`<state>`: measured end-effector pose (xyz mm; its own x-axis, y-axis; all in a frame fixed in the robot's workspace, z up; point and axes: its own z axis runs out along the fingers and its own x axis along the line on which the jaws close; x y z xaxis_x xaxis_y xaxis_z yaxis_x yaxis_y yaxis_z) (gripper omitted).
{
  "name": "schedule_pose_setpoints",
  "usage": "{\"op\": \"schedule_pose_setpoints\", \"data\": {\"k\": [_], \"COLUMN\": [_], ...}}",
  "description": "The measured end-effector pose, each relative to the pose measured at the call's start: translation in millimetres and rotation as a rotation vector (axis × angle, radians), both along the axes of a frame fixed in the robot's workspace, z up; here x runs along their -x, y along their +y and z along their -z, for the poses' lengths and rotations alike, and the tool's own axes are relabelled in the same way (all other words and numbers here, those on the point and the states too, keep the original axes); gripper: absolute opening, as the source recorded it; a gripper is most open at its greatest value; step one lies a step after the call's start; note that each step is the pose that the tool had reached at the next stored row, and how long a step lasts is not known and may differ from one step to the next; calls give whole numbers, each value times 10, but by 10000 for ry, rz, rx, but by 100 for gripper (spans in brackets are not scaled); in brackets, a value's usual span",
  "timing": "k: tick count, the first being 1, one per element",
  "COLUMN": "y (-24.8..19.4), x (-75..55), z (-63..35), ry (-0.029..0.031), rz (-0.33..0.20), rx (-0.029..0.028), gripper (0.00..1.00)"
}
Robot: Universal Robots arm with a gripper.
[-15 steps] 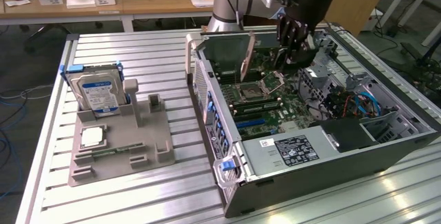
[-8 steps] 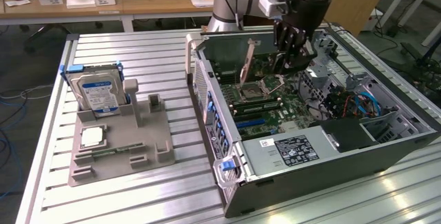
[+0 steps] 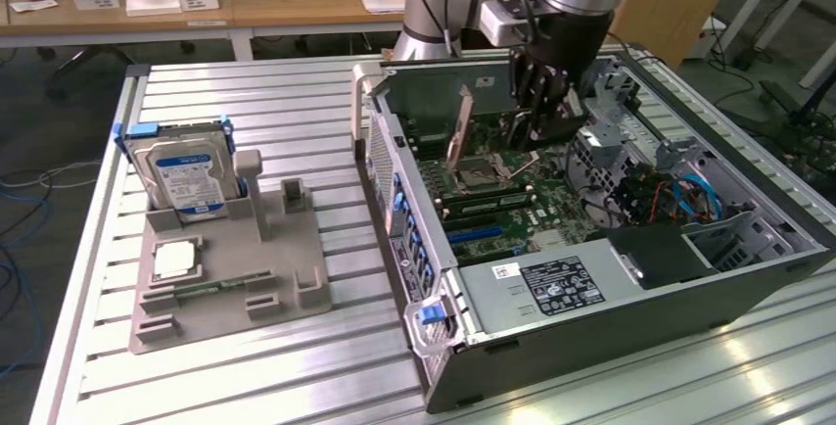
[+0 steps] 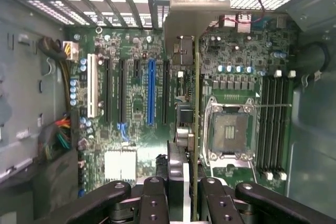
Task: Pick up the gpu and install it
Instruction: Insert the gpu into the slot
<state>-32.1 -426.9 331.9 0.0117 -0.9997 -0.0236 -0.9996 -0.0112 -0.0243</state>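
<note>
My gripper (image 4: pixel 184 195) hangs inside the open computer case (image 3: pixel 731 278) and is shut on the gpu (image 4: pixel 190 103). The card is seen edge-on as a thin dark slab, with its grey metal bracket (image 4: pixel 181 19) at the end nearest the case's slotted rear wall. It hangs above the green motherboard (image 4: pixel 136 108), between a black expansion slot (image 4: pixel 166 93) and the open CPU socket (image 4: pixel 231 129). A blue slot (image 4: pixel 151 90) lies just beyond the black one. In the exterior view the gripper (image 3: pixel 538 126) reaches down over the motherboard (image 3: pixel 496 205) at the far end of the case.
On the slatted table, a grey fixture (image 3: pixel 229 268) holds a blue-and-white labelled hard drive (image 3: pixel 183 175) upright and a small silver chip (image 3: pixel 176 259). The power supply (image 3: pixel 555 283), drive cage (image 3: pixel 627 121) and cables (image 3: pixel 686 195) crowd the case. Memory slots (image 4: pixel 275 124) flank the socket.
</note>
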Motion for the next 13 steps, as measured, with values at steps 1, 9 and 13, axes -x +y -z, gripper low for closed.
{"op": "schedule_pose_setpoints", "data": {"k": [1,9,13], "y": [0,-5,-8], "x": [6,72,115], "z": [18,158,230], "ry": [-1,-1,-1], "rz": [29,48,47], "rx": [0,1,0], "gripper": [28,28,28]}}
